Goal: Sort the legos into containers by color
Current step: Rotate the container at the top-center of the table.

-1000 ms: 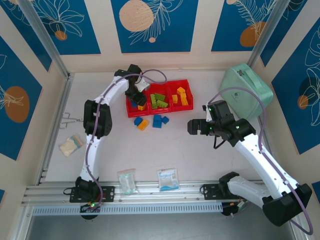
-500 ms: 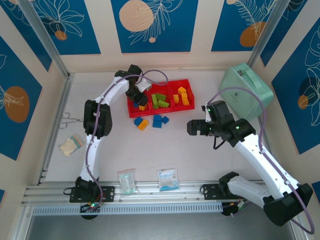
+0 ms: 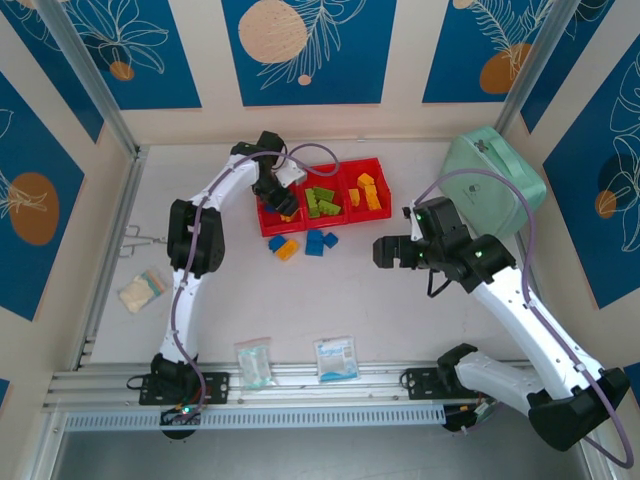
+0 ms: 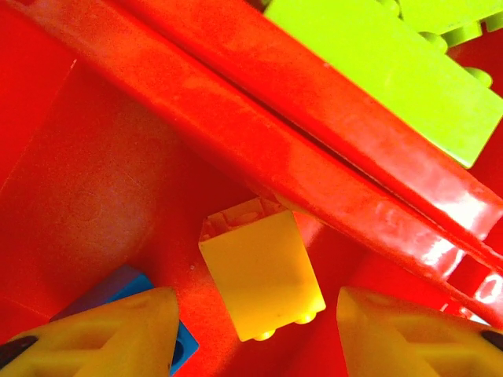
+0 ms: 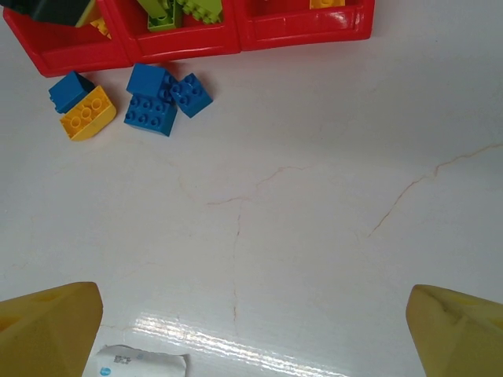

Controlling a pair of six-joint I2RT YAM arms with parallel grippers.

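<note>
My left gripper (image 4: 259, 334) hangs open over the red tray (image 4: 259, 149), at its left bin. The yellow brick (image 4: 259, 279) lies between the fingers against that bin's right wall, long axis pointing away from the wrist. Slick plastic floor, tight room: a blue brick (image 4: 134, 298) crowds the left finger. My right gripper (image 3: 385, 252) waits open, apart from the tray.

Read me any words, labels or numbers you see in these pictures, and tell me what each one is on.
No text can be read.
Clear packet with blue print: too small to read.
Second clear packet: too small to read.
Packet corner, right wrist view: dark mark, blurred.
Legos, red tray: no lettering seen.
</note>
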